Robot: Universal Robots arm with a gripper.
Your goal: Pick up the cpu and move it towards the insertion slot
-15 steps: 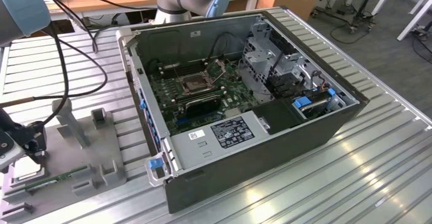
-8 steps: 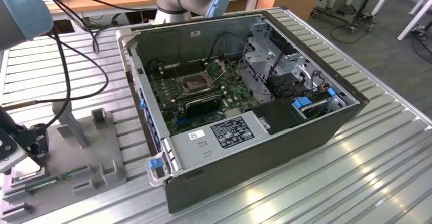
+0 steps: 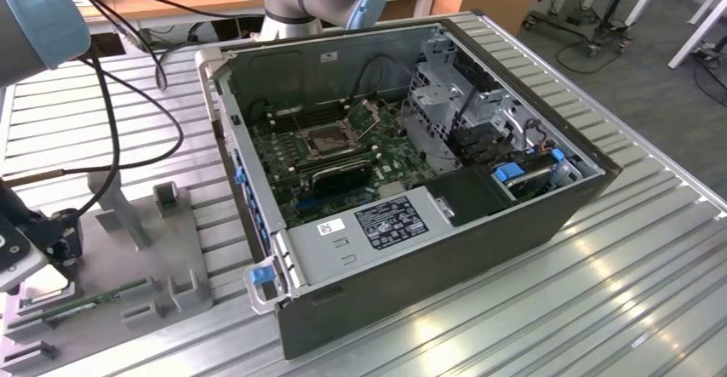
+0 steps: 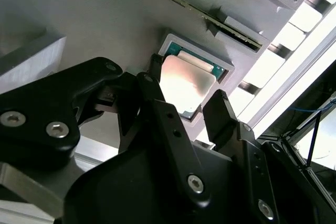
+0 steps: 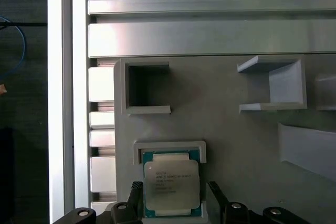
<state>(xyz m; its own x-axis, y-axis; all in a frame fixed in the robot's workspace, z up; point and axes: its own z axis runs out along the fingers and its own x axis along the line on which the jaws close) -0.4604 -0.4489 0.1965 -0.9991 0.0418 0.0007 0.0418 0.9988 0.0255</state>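
**Open gripper around a processor chip in its tray pocket**

At the exterior view's left, toward the lower corner of the frame, a gray plastic tray [image 3: 153,262] lies on a ribbed metal table [image 3: 636,266]. A shallow square pocket [image 5: 169,148] in this tray holds the cpu [image 5: 171,192], which lies flat. A long green memory stick [image 3: 91,299] rests on edge in the tray's brackets nearby.

The chip is a small thin square. Its top is a pale silvery metal plate with rounded corners and faint printing, and a green border shows around that plate.

In both wrist views the black gripper [image 4: 187,80] sits low over the pocket with its two fingers [image 5: 212,195] spread apart, one just beside each opposite edge of the chip. Whether they touch it cannot be told.

In the centre of the exterior view an open computer case [image 3: 477,215] lies on its side with a green circuit board inside. The insertion slot [image 3: 329,143], a dark square in a silver frame, sits on the board's upper half, well apart from the tray.
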